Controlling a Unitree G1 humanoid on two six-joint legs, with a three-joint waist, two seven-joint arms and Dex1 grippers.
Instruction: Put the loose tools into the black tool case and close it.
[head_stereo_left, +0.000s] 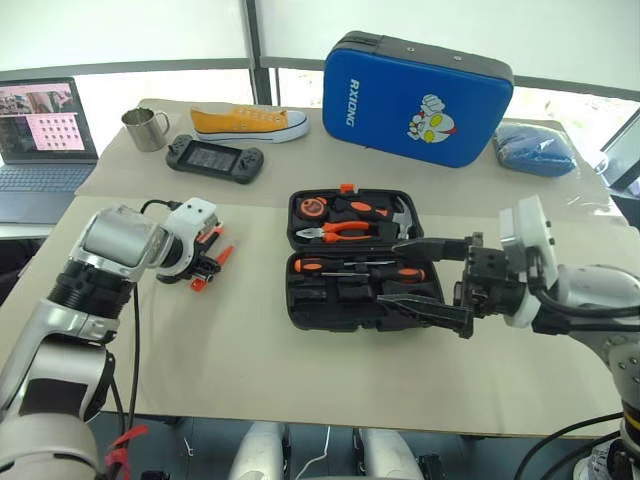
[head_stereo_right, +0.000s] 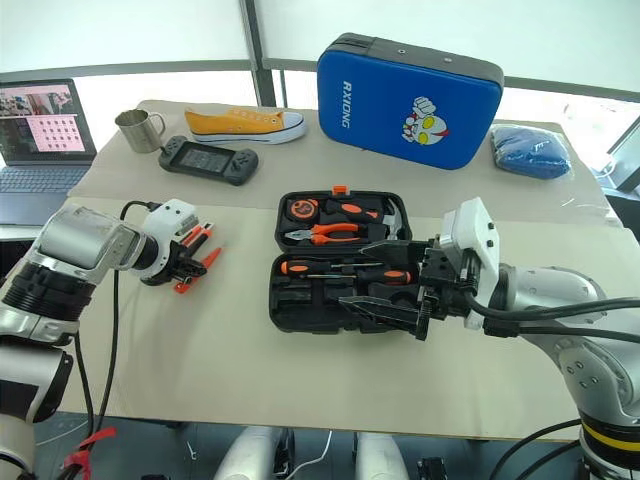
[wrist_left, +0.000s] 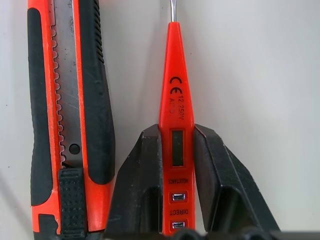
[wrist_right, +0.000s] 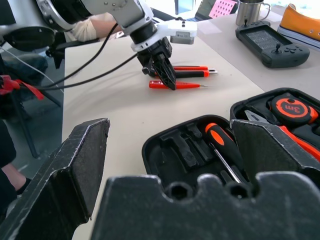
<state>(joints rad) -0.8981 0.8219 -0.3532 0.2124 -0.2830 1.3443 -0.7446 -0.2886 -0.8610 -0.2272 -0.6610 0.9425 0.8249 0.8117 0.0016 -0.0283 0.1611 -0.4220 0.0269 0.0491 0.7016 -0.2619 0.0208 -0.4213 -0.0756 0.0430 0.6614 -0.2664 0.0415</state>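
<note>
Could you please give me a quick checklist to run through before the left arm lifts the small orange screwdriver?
1. Left end effector fingers on both sides of the small orange screwdriver: ok.
2. Grip closed on it: ok.
3. Utility knife apart from the fingers: ok, but close.
4. Black tool case open: ok.
5. Right end effector open, hovering over the case: ok, does not block the lift.

left hand (wrist_left: 171, 165) angled down, fingers pinching small orange screwdriver (wrist_left: 173, 100) | right hand (head_stereo_left: 425, 277) level, spread wide
</note>
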